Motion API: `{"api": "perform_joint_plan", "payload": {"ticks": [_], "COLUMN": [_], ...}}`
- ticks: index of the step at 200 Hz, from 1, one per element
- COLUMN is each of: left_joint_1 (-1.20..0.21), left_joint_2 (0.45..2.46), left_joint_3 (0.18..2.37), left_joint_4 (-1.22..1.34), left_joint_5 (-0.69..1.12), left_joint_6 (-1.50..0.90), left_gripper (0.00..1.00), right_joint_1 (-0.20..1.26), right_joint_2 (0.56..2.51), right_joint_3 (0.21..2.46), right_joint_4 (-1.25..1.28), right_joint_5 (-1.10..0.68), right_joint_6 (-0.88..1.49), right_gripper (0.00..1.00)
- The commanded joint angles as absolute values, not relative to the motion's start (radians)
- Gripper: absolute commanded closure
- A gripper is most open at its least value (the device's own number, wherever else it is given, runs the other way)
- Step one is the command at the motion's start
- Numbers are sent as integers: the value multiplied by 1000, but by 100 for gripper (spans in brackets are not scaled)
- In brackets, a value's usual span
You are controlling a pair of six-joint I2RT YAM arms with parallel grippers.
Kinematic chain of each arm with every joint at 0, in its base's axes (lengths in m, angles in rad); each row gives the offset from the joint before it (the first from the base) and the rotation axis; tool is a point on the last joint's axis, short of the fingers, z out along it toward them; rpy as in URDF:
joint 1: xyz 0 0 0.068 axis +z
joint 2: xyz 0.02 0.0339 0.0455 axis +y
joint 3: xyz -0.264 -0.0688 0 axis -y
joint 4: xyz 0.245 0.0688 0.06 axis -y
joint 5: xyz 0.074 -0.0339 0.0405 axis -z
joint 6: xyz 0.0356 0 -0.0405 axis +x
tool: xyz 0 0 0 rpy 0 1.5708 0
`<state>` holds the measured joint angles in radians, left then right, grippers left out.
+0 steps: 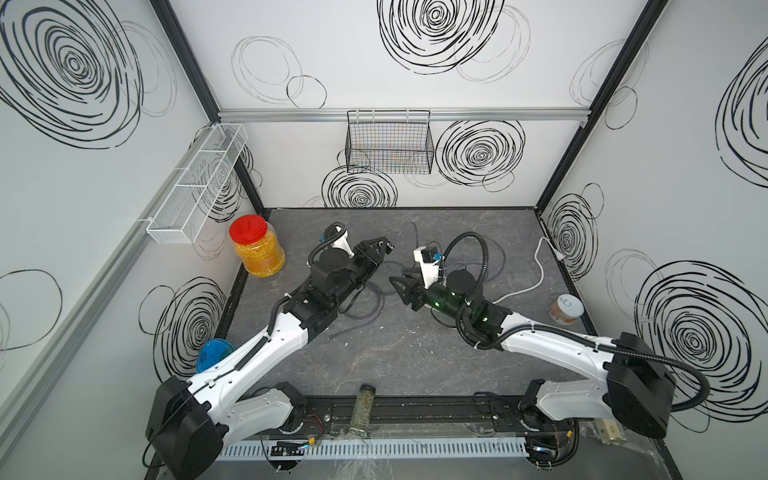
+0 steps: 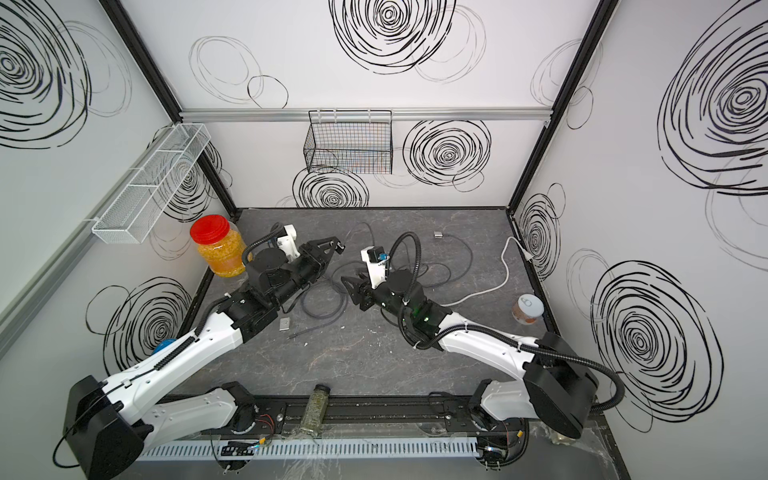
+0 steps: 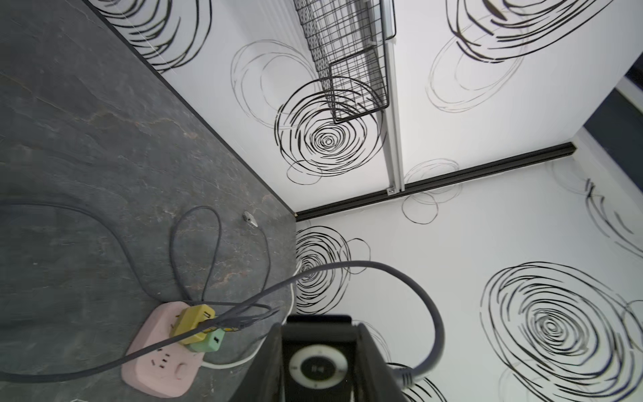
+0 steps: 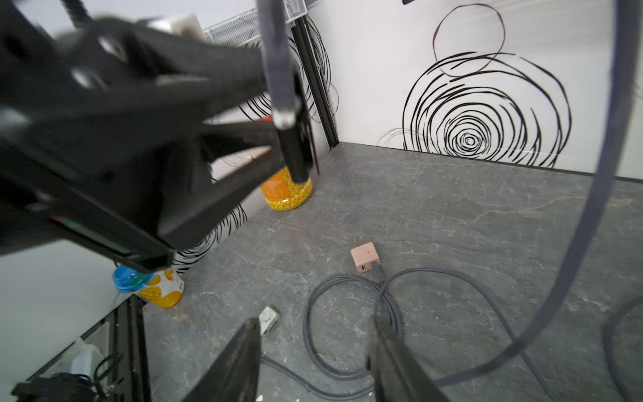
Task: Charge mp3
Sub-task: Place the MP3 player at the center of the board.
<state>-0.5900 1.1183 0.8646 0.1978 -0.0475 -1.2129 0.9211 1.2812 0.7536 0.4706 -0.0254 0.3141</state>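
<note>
- The left jaws are closed on the mp3 (image 3: pixel 318 369), one on each side of it. It is a small dark player with a round white ring of buttons. It is held up in the air over the desk (image 1: pixel 415 357).
- A grey cable (image 3: pixel 417 289) bends round in the air. Its plug end sits right at the edge of the mp3. That spot is blurry, so I cannot tell if the plug is pushed all the way in.
- The right jaws are wide apart, with nothing between them. In both top views they point toward the left jaws, near them but not touching.
- On the desk in front of the right jaws lies a pink charger block (image 4: pixel 364 257). A looped grey cord (image 4: pixel 348 313) comes out of it.
- A small silver player (image 4: pixel 268 318) lies flat close by.
- A pink power strip (image 3: pixel 156 362) lies on the desk with a yellow plug (image 3: pixel 195 322) and a green plug (image 3: pixel 207 343) stuck in it.
- A white cable (image 1: pixel 536 274) snakes over the desk near the right wall.
- A jar with a red lid (image 1: pixel 255 245) stands in the far left corner.
- A jar with a blue lid (image 4: pixel 156 289) stands by the left wall.
- A black wire basket (image 1: pixel 388 143) hangs on the back wall.
- A white mesh basket (image 1: pixel 195 183) hangs on the left wall.
</note>
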Motion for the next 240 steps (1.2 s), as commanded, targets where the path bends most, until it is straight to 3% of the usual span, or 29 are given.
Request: {"api": "perform_joint_plan", "payload": {"ticks": [1,35,95,159,197,240], "left_joint_1": [-566,-532,-517,-505,-511,-507], "left_joint_2": [1122,1238,1535,1815,1913,1925], "left_joint_3": [934,1169,1514,1793,1808,1565], "left_joint_4": [108,-100,-185,-67,-7,77], "left_joint_5": [-101,-107,-159,-127,-159,-158], "left_joint_6": [-1076,-854,-685,-727,-773,-852], "left_gripper": [80,79,79,79,79,79], "right_joint_1": [924,850,300,-56,-130,-132], "right_joint_2": [1215,1101,967,1060,1129,1217], "right_joint_3": [791,842,797,861,850,871], "right_joint_4": [338,144,75,-11,12,13], "right_joint_5": [-14,53,-166,-322,-376,-436], "right_joint_6": [308,305,491,592,647,634], "right_gripper": [38,33,29,29,28,29]}}
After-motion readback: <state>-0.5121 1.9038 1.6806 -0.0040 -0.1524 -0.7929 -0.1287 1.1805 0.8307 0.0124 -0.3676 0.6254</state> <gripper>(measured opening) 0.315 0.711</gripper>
